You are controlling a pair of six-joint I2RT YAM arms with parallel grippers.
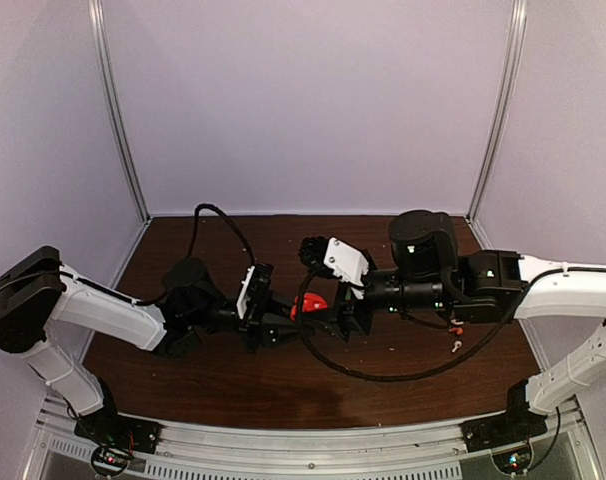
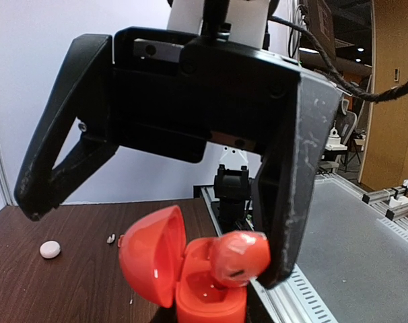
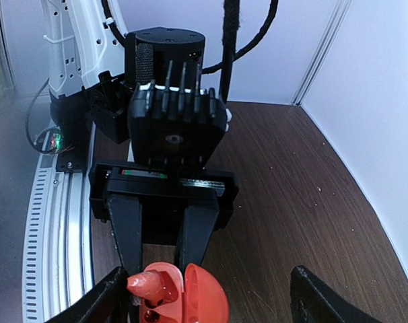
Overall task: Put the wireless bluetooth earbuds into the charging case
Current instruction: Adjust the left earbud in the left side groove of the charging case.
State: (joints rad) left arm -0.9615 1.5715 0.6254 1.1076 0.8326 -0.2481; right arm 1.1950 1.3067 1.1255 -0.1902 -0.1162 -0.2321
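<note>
Earbud (image 2: 239, 259) aslant atop open case (image 2: 207, 299)

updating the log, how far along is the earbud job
Done: red rounded plastic case is open, gripped by left fingers. In hand: a red-orange earbud sits part-way in its slot, right fingers open around it. Left: seating it, plus a loose red earbud.

Dark wood-grain table (image 1: 283, 385); pale walls (image 1: 303, 100) on three sides; metal posts (image 1: 120, 120) at back corners; ribbed aluminium rail (image 1: 313, 440) along near edge; grey surface (image 2: 355, 235) lies past that rail.
</note>
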